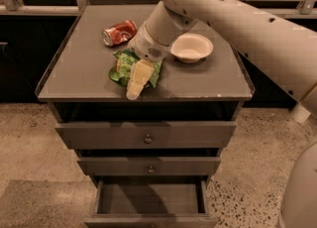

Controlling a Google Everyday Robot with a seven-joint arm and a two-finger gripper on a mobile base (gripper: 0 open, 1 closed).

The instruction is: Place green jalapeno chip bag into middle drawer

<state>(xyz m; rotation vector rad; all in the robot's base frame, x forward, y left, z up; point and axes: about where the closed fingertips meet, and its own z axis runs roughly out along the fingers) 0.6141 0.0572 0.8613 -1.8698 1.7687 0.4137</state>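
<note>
Green foil of the chip bag [120, 68] lies under the pincer [134, 90] on the tabletop [79, 73], its hold impossible to tell, so a firm central pinch should precede any lift.

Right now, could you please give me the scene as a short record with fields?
bag: green, lying on the cabinet top, near its front edge
gripper: over the bag, pointing toward the front edge
can: red, on its side, behind the bag
bowl: white, upright, beside the arm, apart from the bag
middle drawer: shut
bottom drawer: pulled open
</note>
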